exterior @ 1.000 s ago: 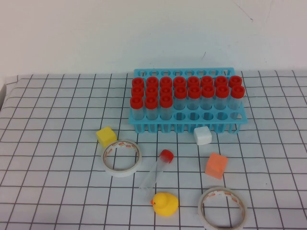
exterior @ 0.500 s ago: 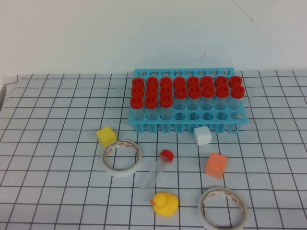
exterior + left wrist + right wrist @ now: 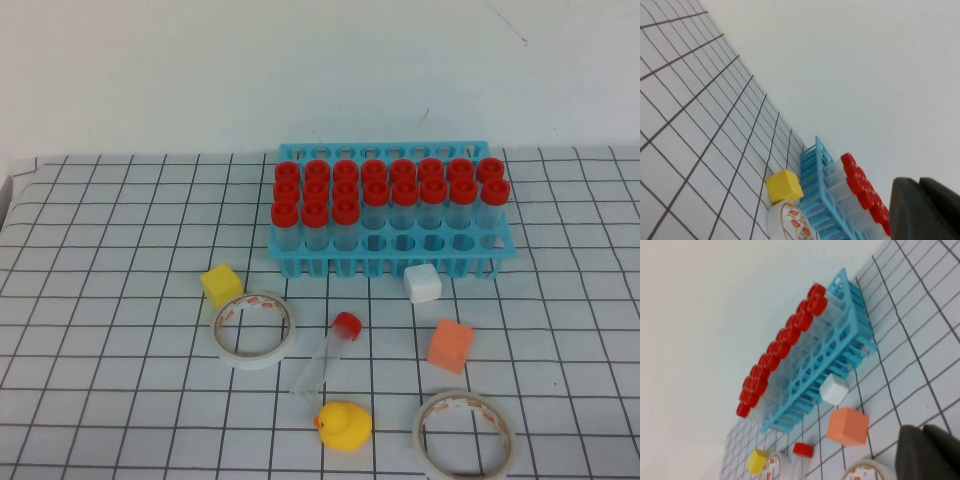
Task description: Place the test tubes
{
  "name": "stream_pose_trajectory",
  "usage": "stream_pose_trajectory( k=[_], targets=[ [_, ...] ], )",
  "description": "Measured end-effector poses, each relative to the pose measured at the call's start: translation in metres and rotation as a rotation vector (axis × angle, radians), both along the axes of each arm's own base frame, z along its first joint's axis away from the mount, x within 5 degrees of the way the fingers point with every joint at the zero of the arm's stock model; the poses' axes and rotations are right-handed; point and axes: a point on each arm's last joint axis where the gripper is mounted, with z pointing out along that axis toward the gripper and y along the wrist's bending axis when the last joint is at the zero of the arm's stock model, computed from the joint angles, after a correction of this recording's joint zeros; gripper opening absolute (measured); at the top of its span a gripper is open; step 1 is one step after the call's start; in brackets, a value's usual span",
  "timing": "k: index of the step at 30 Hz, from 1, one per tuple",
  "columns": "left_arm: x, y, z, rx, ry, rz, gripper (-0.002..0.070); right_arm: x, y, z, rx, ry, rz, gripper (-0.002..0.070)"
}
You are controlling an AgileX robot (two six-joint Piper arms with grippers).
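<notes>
Loose clear plastic test tube with red cap (image 3: 325, 352) lies flat on the gridded desk (image 3: 120, 250), between the white tape roll (image 3: 254, 328) and the orange cube (image 3: 450, 346), in front of the blue plastic rack (image 3: 390, 262). Left claw (image 3: 920, 200) and right claw (image 3: 925, 445) are closed and empty, well apart from the tube.

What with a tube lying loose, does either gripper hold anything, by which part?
Nothing: left gripper and right gripper hang shut, empty, above the table.

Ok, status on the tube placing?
Left gripper shut, right gripper shut, both empty, out of the high view. Loose test tube lies flat before the rack, untouched. Nearby: tape roll on its left, duck at its base.
</notes>
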Motion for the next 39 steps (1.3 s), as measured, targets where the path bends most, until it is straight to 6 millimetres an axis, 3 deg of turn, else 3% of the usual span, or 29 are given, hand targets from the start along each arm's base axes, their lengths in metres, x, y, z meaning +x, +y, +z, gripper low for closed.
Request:
stream_pose_trajectory(
  k=[9,12,17,20,26,29,32,39],
  targets=[
    [0.0,0.004,0.003,0.029,-0.032,0.04,-0.0001,0.001,-0.002,0.002,-0.007,-0.026,-0.022,-0.0001],
    [-0.003,-0.005,0.015,0.214,-0.02,-0.054,-0.0001,0.001,-0.002,0.002,-0.061,-0.037,-0.01,-0.0001],
    [-0.001,-0.022,0.057,0.701,0.015,-0.28,-0.0001,0.0,-0.001,0.001,-0.163,-0.056,0.016,-0.0001],
    [0.009,-0.03,0.08,0.895,0.057,-0.447,-0.0001,0.0,-0.001,0.001,-0.194,-0.063,0.021,-0.0001],
    [0.052,-0.042,0.121,1.092,0.111,-0.746,-0.0001,0.0,-0.001,0.001,-0.206,-0.066,0.023,-0.0001],
    [0.087,-0.048,0.137,1.151,0.15,-0.919,-0.0001,0.0,-0.001,0.001,-0.21,-0.066,0.025,-0.0001],
    [0.115,-0.06,0.143,1.201,0.177,-1.036,-0.0001,0.0,-0.001,0.001,-0.212,-0.065,0.028,-0.0001],
    [0.165,-0.108,0.13,1.393,0.376,-1.208,-0.0001,0.0,0.0,0.001,-0.249,-0.073,0.037,-0.0001]
  ],
)
